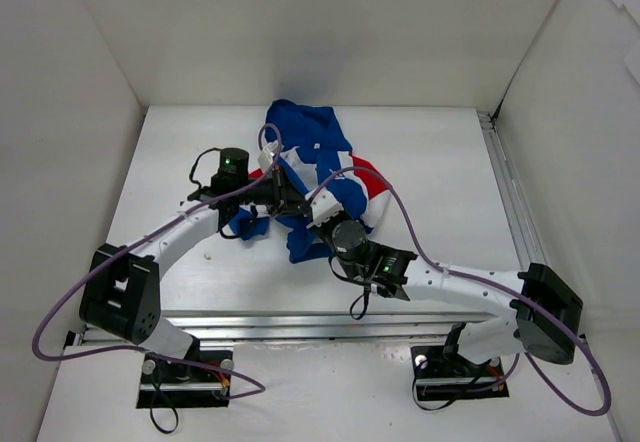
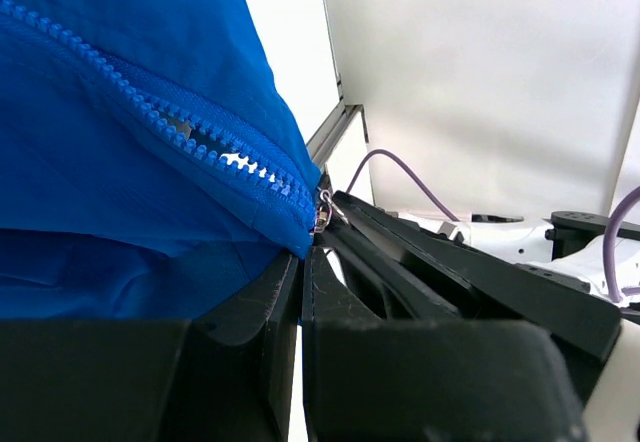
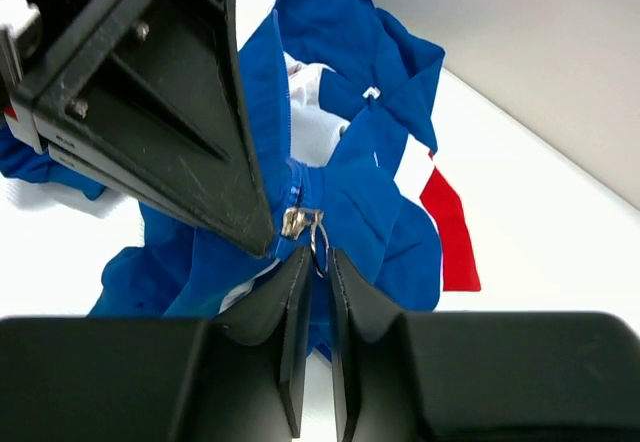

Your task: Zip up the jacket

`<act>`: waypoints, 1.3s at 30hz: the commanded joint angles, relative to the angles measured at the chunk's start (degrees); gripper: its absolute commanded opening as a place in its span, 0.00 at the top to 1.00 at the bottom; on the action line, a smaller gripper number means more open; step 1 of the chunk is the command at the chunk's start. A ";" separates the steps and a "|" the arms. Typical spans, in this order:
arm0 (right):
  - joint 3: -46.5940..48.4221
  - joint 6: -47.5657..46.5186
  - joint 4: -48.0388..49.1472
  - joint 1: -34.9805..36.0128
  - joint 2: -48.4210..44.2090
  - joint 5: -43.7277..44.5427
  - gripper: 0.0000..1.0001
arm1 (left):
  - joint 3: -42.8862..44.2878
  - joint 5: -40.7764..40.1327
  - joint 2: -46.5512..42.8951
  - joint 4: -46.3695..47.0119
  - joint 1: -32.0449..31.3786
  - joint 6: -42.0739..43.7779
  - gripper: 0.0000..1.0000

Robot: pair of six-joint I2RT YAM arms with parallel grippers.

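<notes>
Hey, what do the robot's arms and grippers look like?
The left arm and right arm have white links and bulky black joints, a purple cable looping along each, a green light by each wrist. Fingers are black tapered wedges.

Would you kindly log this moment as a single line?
left gripper: shut on jacket hem | right gripper: shut on zipper pull | jacket: front open above pull

bright, even white light, faint shadows; wrist views soft on the near jaws, jacket (image 2: pixel 120 192) sharp
</notes>
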 commanded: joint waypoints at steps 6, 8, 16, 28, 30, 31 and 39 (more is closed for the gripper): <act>4.24 -1.48 4.12 0.30 -1.78 0.99 0.99 | 1.86 1.08 -0.89 -0.27 -0.55 3.25 1.00; 4.59 -1.66 3.95 0.21 -1.52 0.72 1.00 | 1.68 1.26 -0.89 -0.45 -1.07 4.04 1.00; 6.35 -0.34 1.05 -1.28 -0.11 -3.23 1.00 | 0.98 1.35 -1.51 -2.55 -2.65 7.29 1.00; 12.59 -1.13 -10.11 -7.43 0.59 -11.67 1.00 | -0.24 -0.32 -4.84 -15.82 -2.66 21.44 1.00; 12.77 -0.78 -10.29 -8.39 0.94 -13.25 1.00 | -1.04 -0.41 -5.29 -16.88 -2.66 22.76 1.00; 12.94 -0.60 -10.29 -8.57 1.03 -13.95 1.00 | -2.00 -0.15 -5.64 -17.06 -2.66 23.20 1.00; 15.84 1.33 -11.70 -10.94 4.98 -20.44 1.00 | -4.82 2.93 -7.04 -19.16 -2.66 28.46 1.00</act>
